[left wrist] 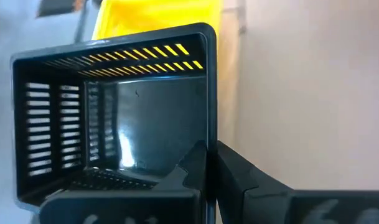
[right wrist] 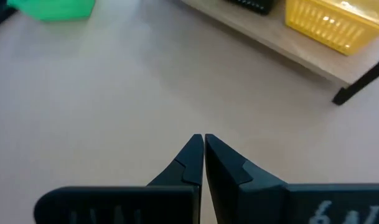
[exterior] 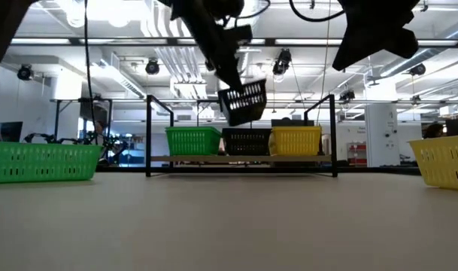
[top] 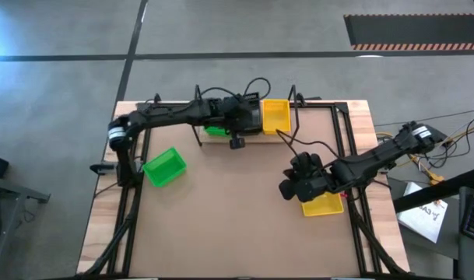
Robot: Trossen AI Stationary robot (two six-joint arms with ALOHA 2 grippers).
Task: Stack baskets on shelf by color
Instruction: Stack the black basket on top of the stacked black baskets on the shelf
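Item: black slotted plastic basket (exterior: 244, 101), rim pinched by left gripper (left wrist: 209, 167), tilted above black basket on wooden shelf (exterior: 240, 158). Right gripper (right wrist: 203, 151): fingers pressed together, empty.

Left arm (top: 190, 113) over shelf (top: 252, 128); yellow basket (top: 275, 115) on shelf; green basket (top: 165, 167) on table.

Two dark arms are fitted, built of rounded black segments. A pale grey band is seen at the shoulder joint of the left arm (top: 117, 134), and a similar pale band on the right arm (top: 420, 135). Black cables are looped loosely above the left arm's wrist, and one is trailed behind the right arm's wrist. Each gripper (right wrist: 203, 142) is formed of two black angular fingers (left wrist: 239, 174), stepped along the inner edge and tapered to a point.
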